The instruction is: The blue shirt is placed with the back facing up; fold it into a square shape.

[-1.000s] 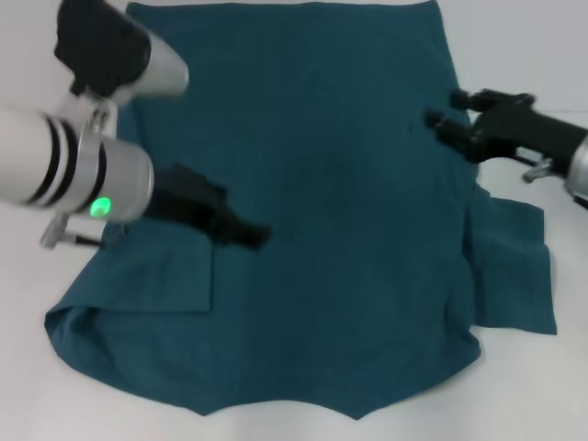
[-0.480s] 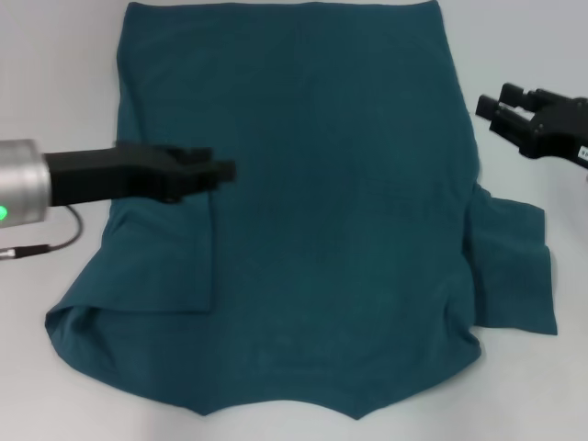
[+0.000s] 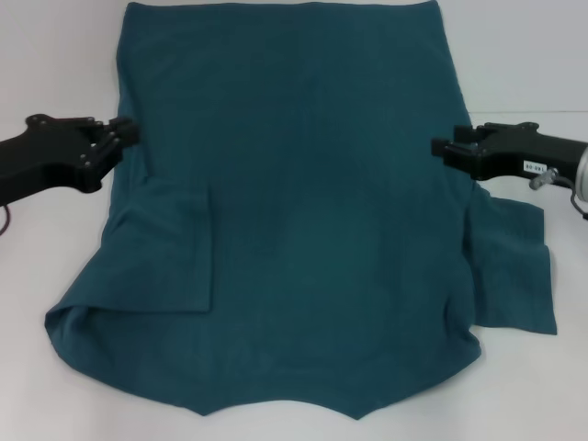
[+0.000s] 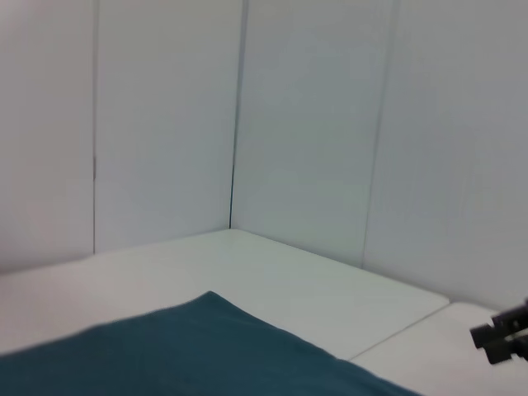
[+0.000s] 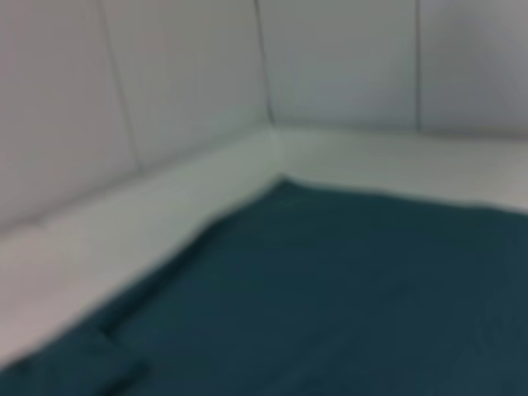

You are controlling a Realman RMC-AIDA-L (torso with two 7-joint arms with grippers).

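The blue shirt [image 3: 312, 202] lies flat and plain side up, covering most of the table in the head view. Its left sleeve [image 3: 175, 248] is folded inward onto the body. The right sleeve [image 3: 514, 276] still sticks out sideways. My left gripper [image 3: 124, 138] hovers at the shirt's left edge, holding nothing. At the shirt's right edge, just above the right sleeve, my right gripper [image 3: 444, 152] also holds nothing. Each wrist view shows a stretch of the shirt [image 4: 206, 351] [image 5: 346, 289]. The left wrist view also catches the right gripper [image 4: 502, 340] far off.
The white table [image 3: 55, 73] shows as bare strips on both sides of the shirt and along the near edge. Pale wall panels [image 4: 313, 124] close off the table's far corner.
The left arm has pulled back leftward from over the folded sleeve to the shirt's left edge. The right gripper backed off and has returned to the right edge. The shirt has not moved.
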